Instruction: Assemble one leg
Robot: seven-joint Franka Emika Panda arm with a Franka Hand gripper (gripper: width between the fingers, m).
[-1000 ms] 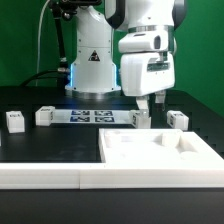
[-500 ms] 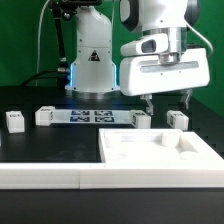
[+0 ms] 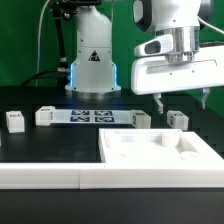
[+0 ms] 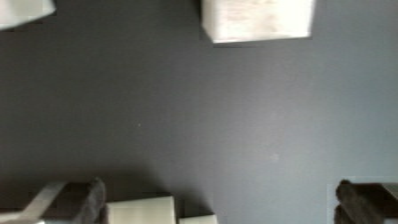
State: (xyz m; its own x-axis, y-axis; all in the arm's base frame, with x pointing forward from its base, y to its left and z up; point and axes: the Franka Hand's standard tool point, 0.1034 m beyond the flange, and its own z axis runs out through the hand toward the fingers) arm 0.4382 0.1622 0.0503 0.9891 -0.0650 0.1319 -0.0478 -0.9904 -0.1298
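Observation:
Several small white legs stand on the black table: one [image 3: 15, 121] at the exterior view's far left, one [image 3: 45, 115] beside it, one [image 3: 140, 118] right of the marker board, and one [image 3: 177, 119] further right. My gripper [image 3: 183, 100] hangs open and empty above the rightmost leg, with its fingers well apart and touching nothing. In the wrist view the gripper [image 4: 221, 197] is open over bare table. A white block [image 4: 258, 20] lies ahead of it and another white piece [image 4: 151, 210] sits close by one finger [image 4: 71, 200].
The marker board [image 3: 95, 115] lies flat at the table's middle back. A large white panel [image 3: 150, 152] with corner sockets lies in front at the exterior view's right. A long white bar [image 3: 45, 176] runs along the front. The robot base [image 3: 92, 65] stands behind.
My gripper has moved toward the exterior view's right, from over the leg by the marker board to over the rightmost leg. Its fingers have stayed wide open. No part has moved.

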